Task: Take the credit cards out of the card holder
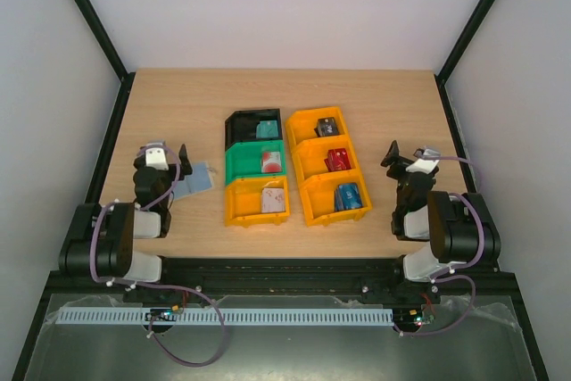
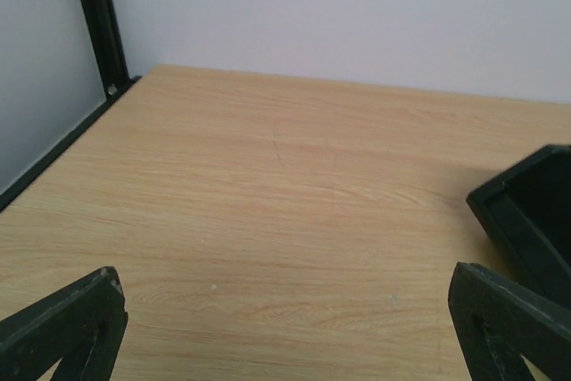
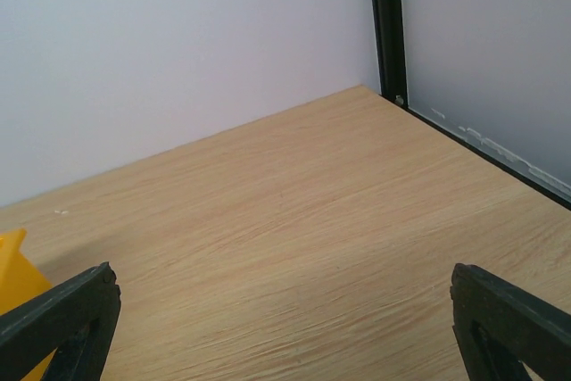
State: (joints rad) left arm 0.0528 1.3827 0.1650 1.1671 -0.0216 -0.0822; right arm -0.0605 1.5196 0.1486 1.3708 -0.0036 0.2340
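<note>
Black fingertips (image 2: 80, 318) frame the bottom corners of both wrist views, spread wide with nothing between them. My left gripper (image 2: 285, 287) and right gripper (image 3: 281, 278) are both released and empty, hovering over bare table (image 2: 268, 185).

From above, the card holder (image 1: 194, 178) lies flat on the wood just beside my left gripper, on its inner side. It is partly tucked under the gripper and out of sight of my left wrist camera. Credit cards (image 1: 271, 162) lie in all six compartments of the bins (image 1: 254, 219), several together in some. Whether the holder has any more inside I cannot tell.

I judge two risks. If I go for the holder without seeing it from the wrist, I could shove the thin sleeve across the wood rather than pinch it. An inward swing could also clip the black bin (image 2: 526, 211), whose corner sits close to my inner finger.
</note>
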